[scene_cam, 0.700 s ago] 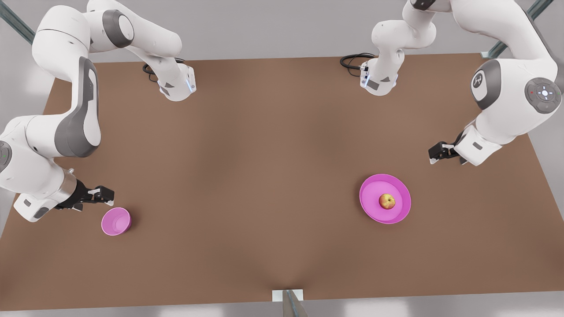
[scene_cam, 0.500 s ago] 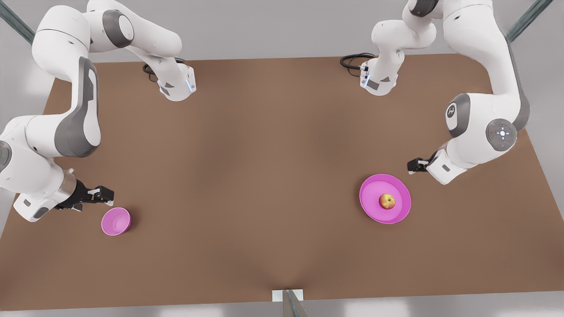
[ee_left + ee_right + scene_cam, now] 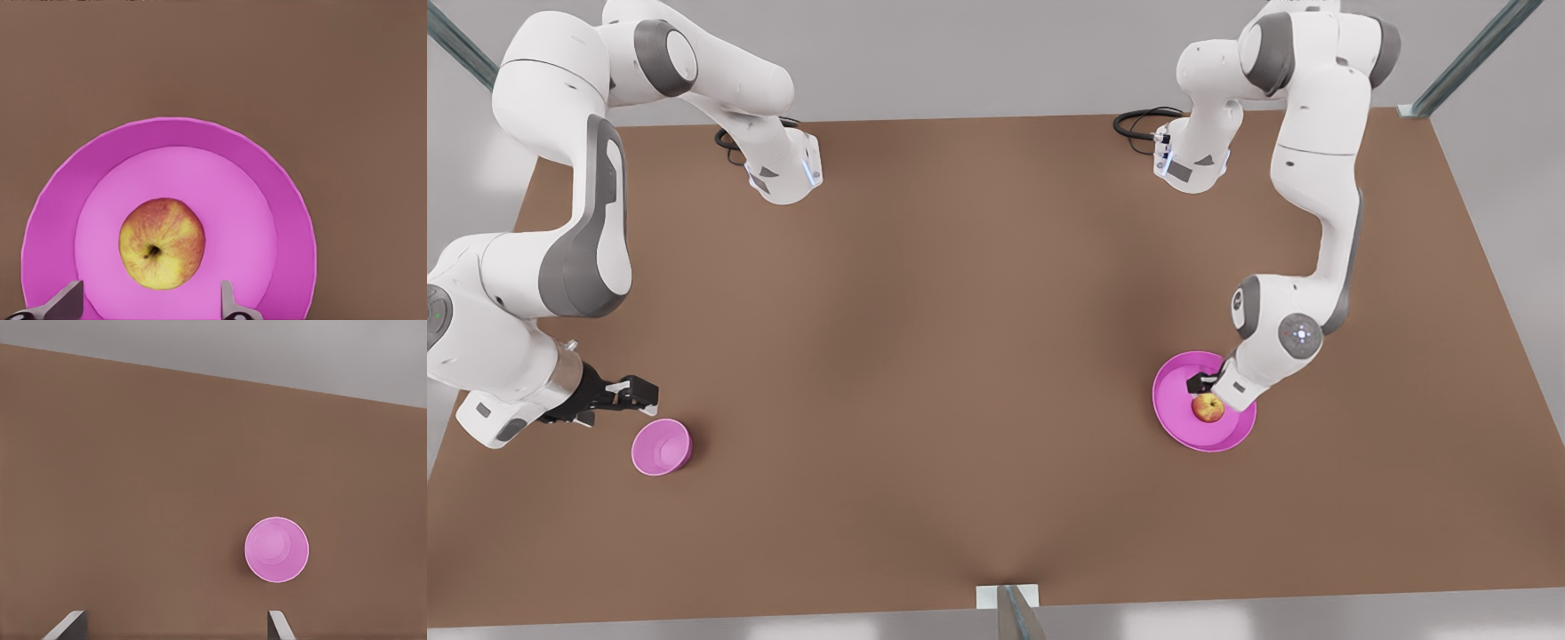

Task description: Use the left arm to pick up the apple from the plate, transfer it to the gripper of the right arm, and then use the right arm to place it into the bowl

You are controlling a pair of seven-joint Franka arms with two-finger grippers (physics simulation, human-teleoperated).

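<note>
The red-and-yellow apple (image 3: 1208, 408) (image 3: 161, 243) lies in the middle of the wide pink plate (image 3: 1178, 428) (image 3: 233, 193) at the front view's right. My left gripper (image 3: 1199, 386) (image 3: 148, 303) hovers over the plate just behind the apple, open, its fingertips (image 3: 69, 301) spread wider than the fruit and touching nothing. At the front view's left, the small deep pink bowl (image 3: 662, 447) (image 3: 276, 549) stands alone. My right gripper (image 3: 640, 391) (image 3: 173, 625) waits open just behind the bowl, holding nothing.
The brown table (image 3: 960, 356) carries both arm bases at its back edge (image 3: 783, 173) (image 3: 1192, 160), each with a black cable beside it. A metal post (image 3: 1009, 609) stands at the front edge. A wide bare stretch lies between bowl and plate.
The left arm swung in from the table's right side and came down over the plate, its gripper now beside the apple. The right arm, bowl, plate and apple stayed put.
</note>
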